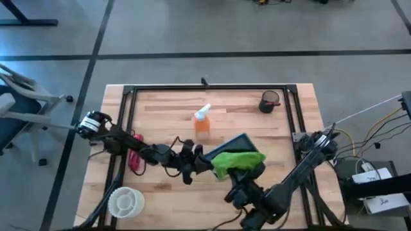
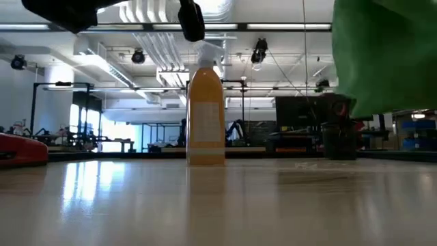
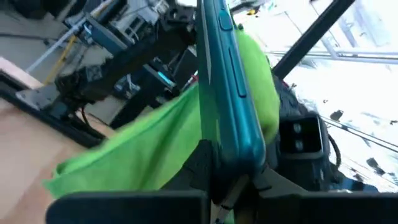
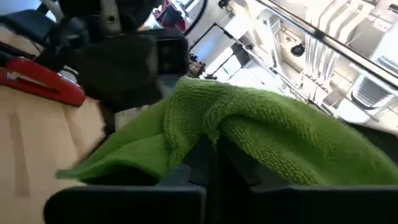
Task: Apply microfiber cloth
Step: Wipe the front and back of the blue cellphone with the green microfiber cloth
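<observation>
The microfiber cloth [image 1: 236,160], bright lime green and bunched, lies against a dark flat tablet [image 1: 239,144] in a teal case near the table's middle front. My left gripper [image 1: 204,162] comes from the left and is shut on the tablet. My right gripper [image 1: 247,176] comes from the near right and is shut on the cloth. In the low view the cloth [image 2: 382,55] hangs well above the tabletop. In the left wrist view the tablet [image 3: 227,81] shows edge-on, with the cloth [image 3: 155,143] on both sides of it. My left gripper pinches the tablet's near-left edge [image 3: 231,163] between its two fingers, coming level from the table's left. The tablet is held tilted, clear of the table. My right gripper holds a bunched fold of the cloth [image 4: 211,134], several layers thick. The cloth bunches around the fingers but leaves their tips in sight. It comes from the near right side, and the cloth's free part [image 4: 124,155] spreads slack against the tablet.
An orange spray bottle [image 1: 202,122] stands upright just beyond the tablet. A dark cup [image 1: 270,102] sits at the far right, a red tool [image 1: 135,159] lies under the left arm, and a white round dish [image 1: 126,202] is at the near left. A black frame [image 1: 212,88] borders the table.
</observation>
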{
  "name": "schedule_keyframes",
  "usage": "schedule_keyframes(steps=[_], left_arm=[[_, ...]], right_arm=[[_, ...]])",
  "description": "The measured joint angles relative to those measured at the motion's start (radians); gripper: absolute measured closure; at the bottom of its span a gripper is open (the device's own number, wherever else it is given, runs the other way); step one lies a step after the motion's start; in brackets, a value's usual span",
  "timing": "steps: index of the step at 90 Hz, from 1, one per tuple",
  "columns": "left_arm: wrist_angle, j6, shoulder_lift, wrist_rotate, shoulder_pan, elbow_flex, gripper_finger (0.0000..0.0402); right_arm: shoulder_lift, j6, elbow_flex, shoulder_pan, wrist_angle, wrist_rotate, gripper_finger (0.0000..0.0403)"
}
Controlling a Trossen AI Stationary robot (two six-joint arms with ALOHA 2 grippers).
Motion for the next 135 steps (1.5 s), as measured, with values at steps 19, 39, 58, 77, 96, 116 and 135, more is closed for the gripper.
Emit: schedule_keyframes(steps=[19,39,58,77,96,116,135], left_arm=[[-0.007,0.008,0.000,-0.007,0.015,0.030,0.0395],[-0.057,0.027,-0.002,-0.024,0.016,0.074,0.0395],[-0.079,0.033,-0.002,-0.028,0.017,0.089,0.0395],[-0.078,0.029,-0.002,-0.018,0.016,0.090,0.0395],[-0.068,0.015,-0.002,0.013,0.006,0.076,0.0395],[-0.060,0.013,-0.005,0.035,-0.030,0.069,0.0395],[-0.066,0.025,-0.006,0.022,-0.084,0.066,0.0395]], right_arm=[[0.015,-0.006,0.000,0.007,0.035,-0.011,0.0403],[0.016,-0.048,0.000,-0.008,0.093,-0.017,0.0403],[0.018,-0.201,0.000,-0.024,0.224,-0.060,0.0403],[0.017,-0.310,0.000,-0.026,0.301,-0.082,0.0403],[0.011,-0.334,-0.002,-0.001,0.292,-0.043,0.0403],[-0.059,-0.372,-0.002,0.045,0.262,-0.027,0.0403],[-0.110,-0.410,-0.002,0.072,0.236,-0.024,0.0403]])
